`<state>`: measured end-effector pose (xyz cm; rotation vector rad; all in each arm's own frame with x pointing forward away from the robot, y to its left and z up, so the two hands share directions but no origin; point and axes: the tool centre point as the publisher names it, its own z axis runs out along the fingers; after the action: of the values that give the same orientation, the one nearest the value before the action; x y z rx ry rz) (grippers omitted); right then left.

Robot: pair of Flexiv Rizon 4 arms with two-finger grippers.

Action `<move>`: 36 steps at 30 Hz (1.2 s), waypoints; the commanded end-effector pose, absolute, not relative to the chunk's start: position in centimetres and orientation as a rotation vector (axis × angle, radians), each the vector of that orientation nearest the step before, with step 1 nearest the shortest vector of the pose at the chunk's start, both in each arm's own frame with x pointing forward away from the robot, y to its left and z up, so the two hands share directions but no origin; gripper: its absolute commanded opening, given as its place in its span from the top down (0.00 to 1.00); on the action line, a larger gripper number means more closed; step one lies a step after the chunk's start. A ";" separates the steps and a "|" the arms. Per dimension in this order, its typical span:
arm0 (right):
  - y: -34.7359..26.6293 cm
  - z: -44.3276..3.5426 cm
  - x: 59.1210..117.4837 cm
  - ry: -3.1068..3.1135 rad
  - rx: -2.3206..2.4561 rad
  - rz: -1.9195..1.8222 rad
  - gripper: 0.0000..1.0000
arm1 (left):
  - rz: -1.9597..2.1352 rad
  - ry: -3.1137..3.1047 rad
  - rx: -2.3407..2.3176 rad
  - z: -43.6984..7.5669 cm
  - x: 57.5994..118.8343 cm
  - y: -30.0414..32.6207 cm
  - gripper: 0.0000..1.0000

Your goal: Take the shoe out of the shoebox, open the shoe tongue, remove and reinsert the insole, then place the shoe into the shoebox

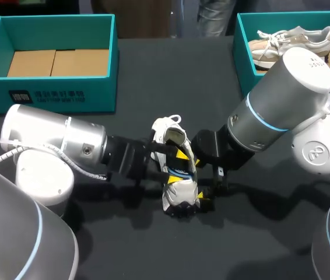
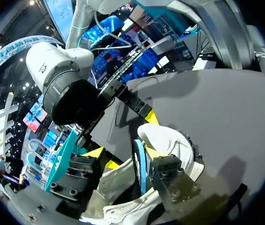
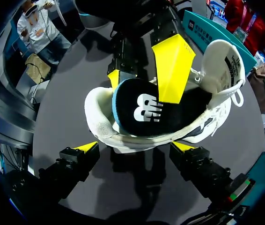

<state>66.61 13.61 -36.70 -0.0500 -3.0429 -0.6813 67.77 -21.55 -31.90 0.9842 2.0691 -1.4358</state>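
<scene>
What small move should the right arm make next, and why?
Probably bring the right gripper onto the shoe to steady it. Its fingers stand open near the shoe, not touching, while the left gripper pinches the insole against the shoe's wall, and the insole's edge looks raised, not seated flat.

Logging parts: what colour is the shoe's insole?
The white shoe's insole is black with a white logo and blue edge; clearest in right wrist view.

Silver-white arms (image 1: 54, 143), blue joint rings (image 1: 264, 119), black wrists (image 1: 124, 157), yellow-tipped jaws, white cable (image 1: 13, 153) on left.
</scene>
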 end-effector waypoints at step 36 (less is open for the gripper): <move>8.5 -35.4 65.2 -3.024 -0.080 -0.637 0.00 | -1.350 2.247 1.191 -26.7 69.3 -11.8 0.55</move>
<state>65.90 10.35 -36.92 -0.0868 -3.0223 -0.6131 69.34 -13.72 -28.32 1.1637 2.2236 -1.3647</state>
